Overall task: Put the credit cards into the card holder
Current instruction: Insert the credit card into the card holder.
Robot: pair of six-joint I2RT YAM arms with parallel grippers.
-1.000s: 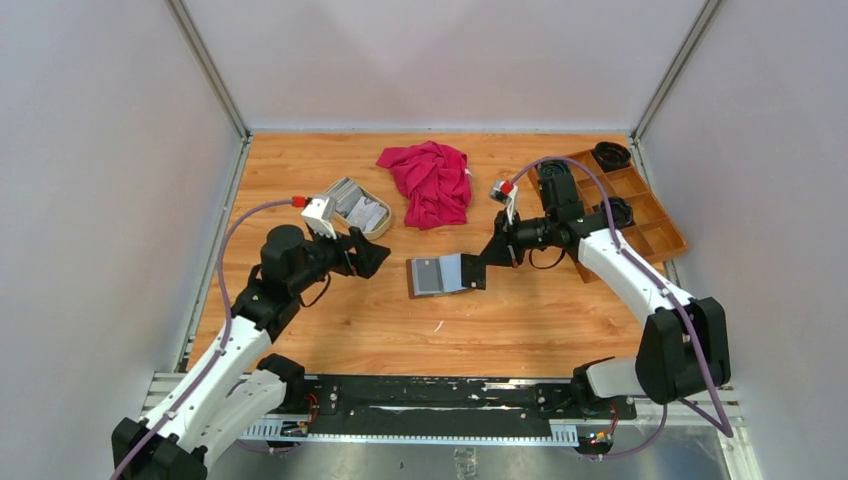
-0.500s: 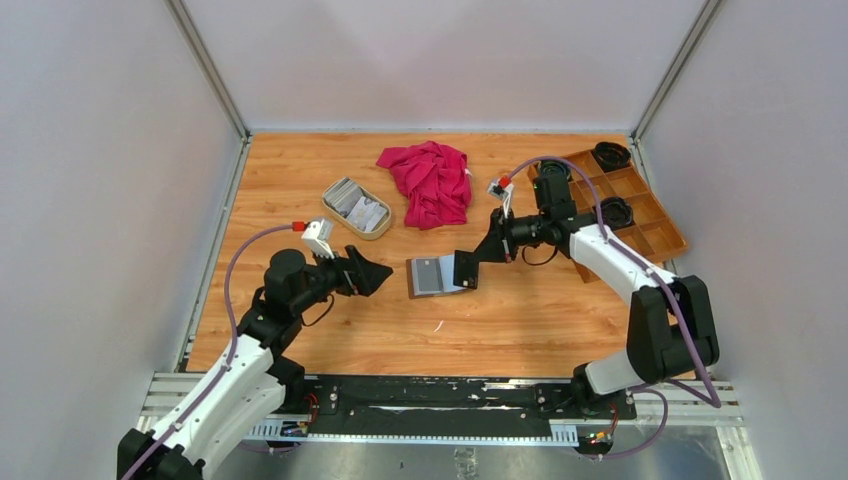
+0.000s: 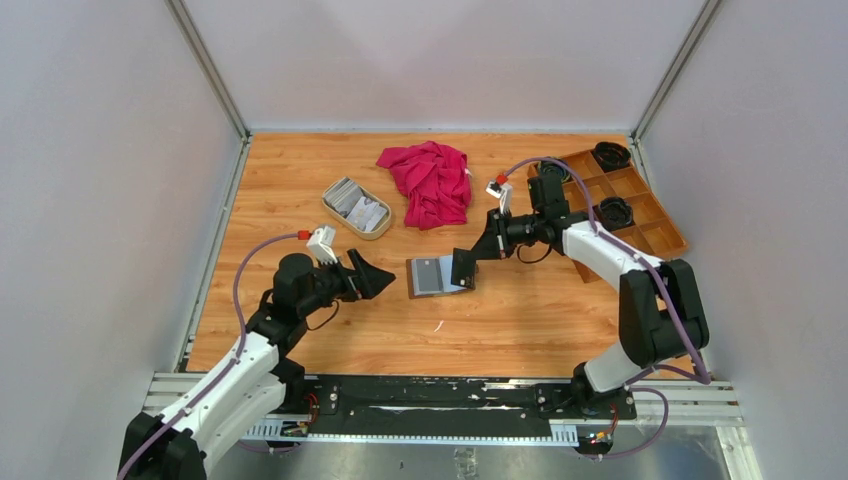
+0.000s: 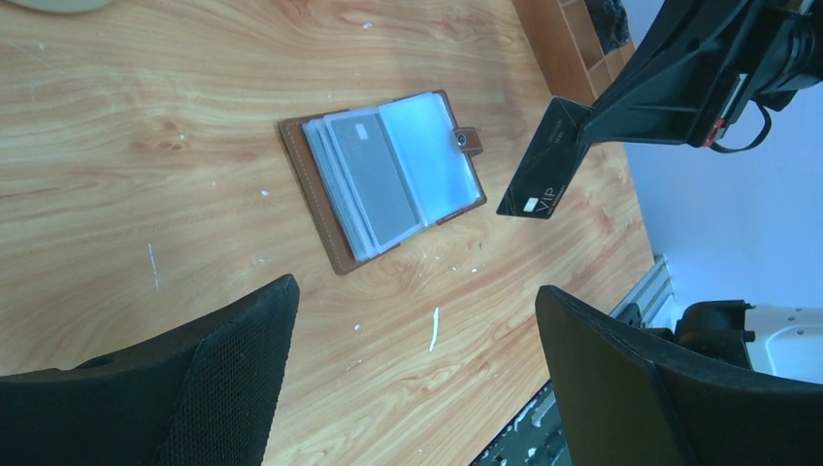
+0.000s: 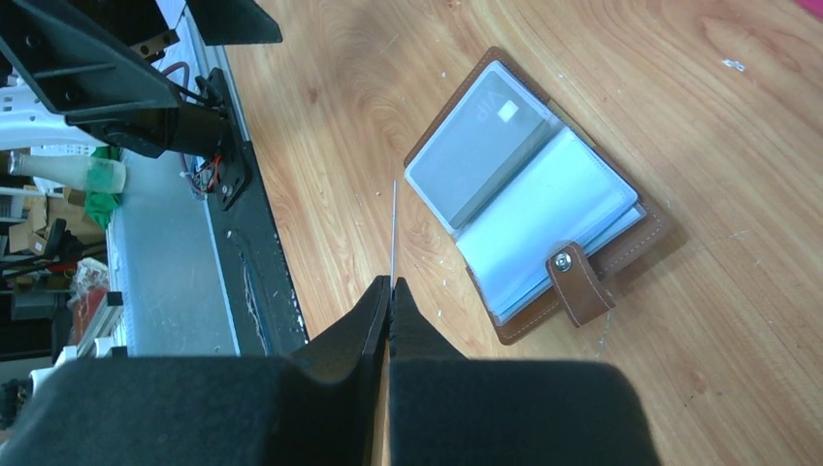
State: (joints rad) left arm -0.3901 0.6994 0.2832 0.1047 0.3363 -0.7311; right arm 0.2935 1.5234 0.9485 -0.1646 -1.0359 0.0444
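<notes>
The brown leather card holder (image 3: 432, 276) lies open on the table, clear sleeves up, a grey card in one sleeve; it also shows in the left wrist view (image 4: 383, 180) and the right wrist view (image 5: 543, 194). My right gripper (image 3: 476, 256) is shut on a dark credit card (image 4: 548, 160), held on edge just right of and above the holder; in the right wrist view the card (image 5: 393, 233) shows as a thin line. My left gripper (image 3: 376, 275) is open and empty, left of the holder. More cards (image 3: 358, 205) lie in the beige oval dish (image 3: 377, 231).
A crumpled red cloth (image 3: 430, 180) lies at the back centre. A wooden compartment tray (image 3: 664, 235) with black round items stands at the right. The black rail (image 3: 420, 400) runs along the near edge.
My left arm has drawn back from the dish and swung towards the holder. My right gripper has shifted the dark card slightly left, closer over the holder.
</notes>
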